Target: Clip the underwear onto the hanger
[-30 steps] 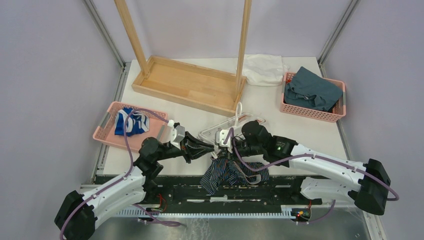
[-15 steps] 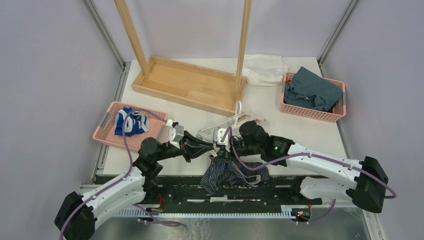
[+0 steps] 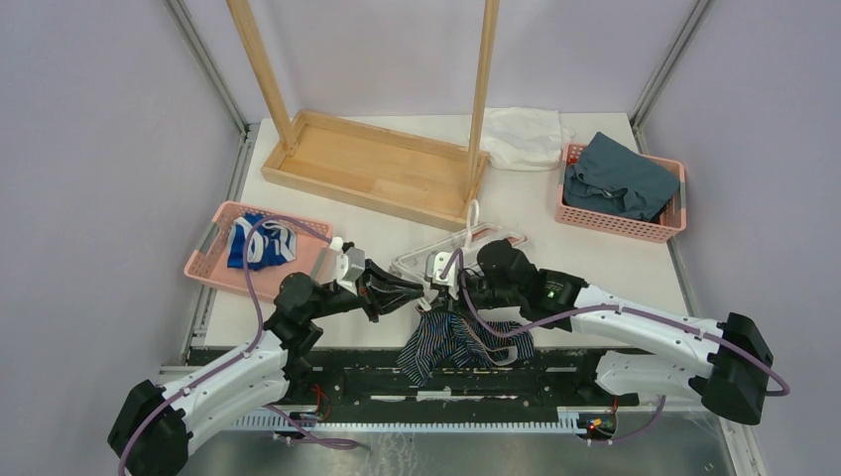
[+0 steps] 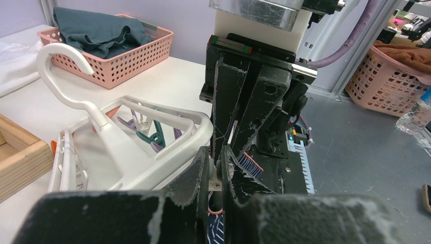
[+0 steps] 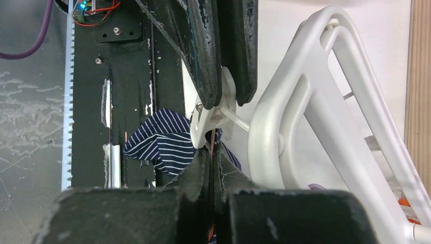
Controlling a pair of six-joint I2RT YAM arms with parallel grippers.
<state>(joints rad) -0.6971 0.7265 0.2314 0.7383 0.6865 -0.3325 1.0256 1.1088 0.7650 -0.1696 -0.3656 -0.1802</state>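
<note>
Under the hanger (image 4: pixel 178 154), underwear (image 3: pixel 456 342) dangling, hanger nudged slightly left

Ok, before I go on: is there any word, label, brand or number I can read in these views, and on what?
None can be read.
The underwear shows only pinstripes; no label is visible.
The hanger and the pink basket with the teal cloth carry no print that can be seen.
The clear bottle at the right edge of the left wrist view is too blurred to tell.
</note>
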